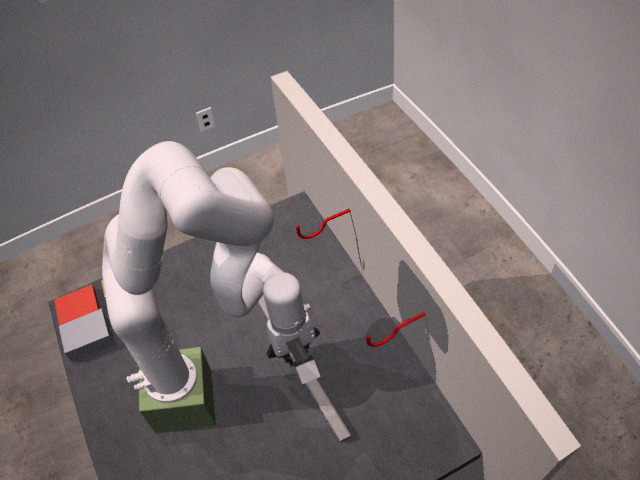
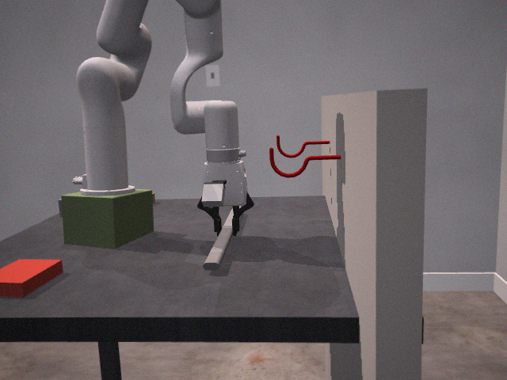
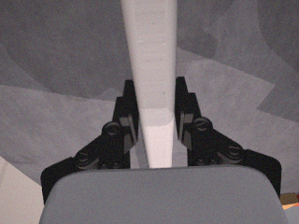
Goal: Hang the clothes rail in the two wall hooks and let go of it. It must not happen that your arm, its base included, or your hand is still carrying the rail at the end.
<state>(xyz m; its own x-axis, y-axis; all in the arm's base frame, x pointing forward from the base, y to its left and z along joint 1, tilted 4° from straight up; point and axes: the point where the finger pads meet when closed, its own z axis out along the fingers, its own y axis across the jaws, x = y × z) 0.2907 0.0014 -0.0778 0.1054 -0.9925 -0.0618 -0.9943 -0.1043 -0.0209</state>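
Note:
The clothes rail (image 1: 330, 413) (image 2: 218, 245) (image 3: 149, 37) is a pale grey bar held just above the dark table (image 1: 258, 444) (image 2: 266, 286). My gripper (image 1: 292, 359) (image 2: 226, 222) (image 3: 155, 92) points straight down and is shut on the rail, its black fingers pressed against both sides. Two red wall hooks stick out of the beige wall panel (image 1: 444, 289) (image 2: 401, 204): the far hook (image 1: 320, 227) (image 2: 292, 149) and the near hook (image 1: 392, 330) (image 2: 292, 165). Both hooks are empty and stand higher than the rail, to its right.
The arm's green base block (image 1: 180, 403) (image 2: 106, 216) stands left of the rail. A red and grey box (image 1: 80, 317) (image 2: 26, 275) lies at the table's left corner. The wall panel runs along the table's right edge.

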